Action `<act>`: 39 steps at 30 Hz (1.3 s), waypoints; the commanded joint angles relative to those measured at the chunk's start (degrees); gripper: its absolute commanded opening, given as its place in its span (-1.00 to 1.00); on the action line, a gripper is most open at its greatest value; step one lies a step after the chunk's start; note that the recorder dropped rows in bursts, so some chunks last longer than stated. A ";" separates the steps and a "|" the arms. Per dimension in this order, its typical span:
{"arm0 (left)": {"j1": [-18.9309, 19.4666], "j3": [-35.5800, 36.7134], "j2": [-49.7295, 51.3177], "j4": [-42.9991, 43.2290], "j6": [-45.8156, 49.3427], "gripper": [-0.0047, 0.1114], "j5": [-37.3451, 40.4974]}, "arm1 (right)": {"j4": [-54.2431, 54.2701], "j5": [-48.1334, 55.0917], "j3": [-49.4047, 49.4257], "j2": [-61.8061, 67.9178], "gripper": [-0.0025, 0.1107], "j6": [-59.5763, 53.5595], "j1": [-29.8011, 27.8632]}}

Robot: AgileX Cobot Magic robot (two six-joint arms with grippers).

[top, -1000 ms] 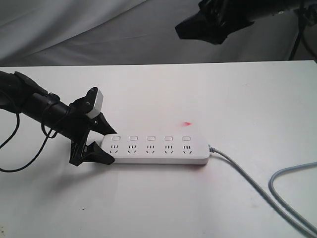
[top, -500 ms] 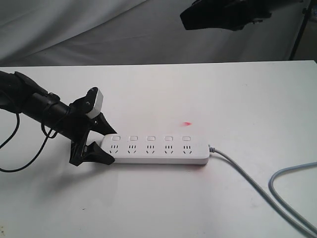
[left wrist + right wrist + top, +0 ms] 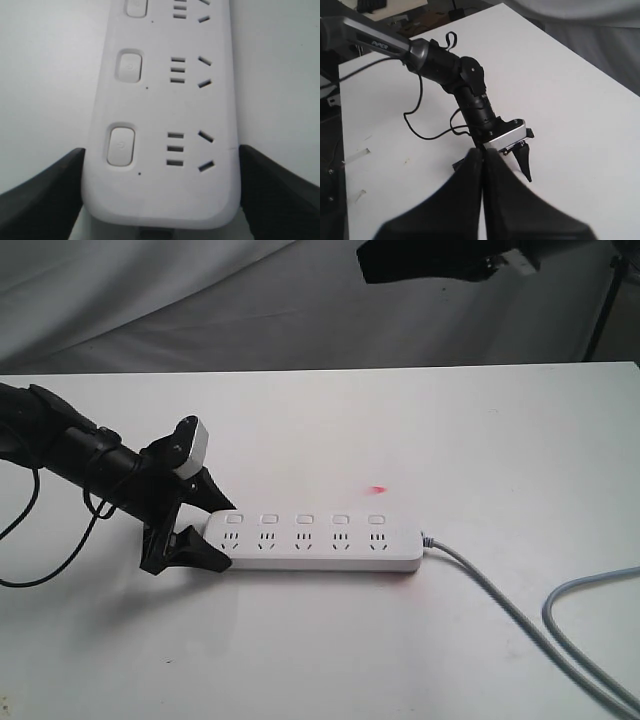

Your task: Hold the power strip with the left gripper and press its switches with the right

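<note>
Exterior view: right gripper (image 3: 370,262) shifted, seemingly closed now; power strip (image 3: 315,552) unmoved.

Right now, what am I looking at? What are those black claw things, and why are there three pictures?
It is a robot with two arms, each ending in a two-finger claw. One picture comes from a camera that watches the whole white table. The other two come from little cameras on the arms' wrists. On the table lies a white power strip with five sockets, a row of square switches and a grey cable. The left gripper has a finger on each side of the strip's end, holding it, and its camera sees the strip up close. The right gripper is pinched shut, holds nothing and hangs high above the table, looking down at the other arm. A small red spot of light shows on the table too.
</note>
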 commanded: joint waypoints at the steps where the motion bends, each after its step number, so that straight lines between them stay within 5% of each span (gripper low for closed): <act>1: -0.20 0.18 0.07 -0.09 0.12 -0.24 -1.04 | 4.94 0.55 0.12 -0.52 -0.96 0.08 -0.12; 22: -0.20 0.18 0.07 -0.09 0.12 -0.24 -1.04 | 4.29 -0.17 0.12 -0.41 -0.96 0.08 -0.12; 28: -0.20 0.18 0.07 -0.09 0.12 -0.24 -1.04 | 3.78 -8.76 0.12 -0.56 -0.96 -0.14 -0.12; 34: -0.20 0.18 0.07 -0.09 0.12 -0.24 -1.04 | -5.62 -16.04 0.12 -2.04 -0.96 1.89 -2.01; 39: -0.20 0.18 0.07 -0.09 0.12 -0.24 -1.04 | -19.46 -22.25 0.12 -5.64 -0.96 18.60 -4.22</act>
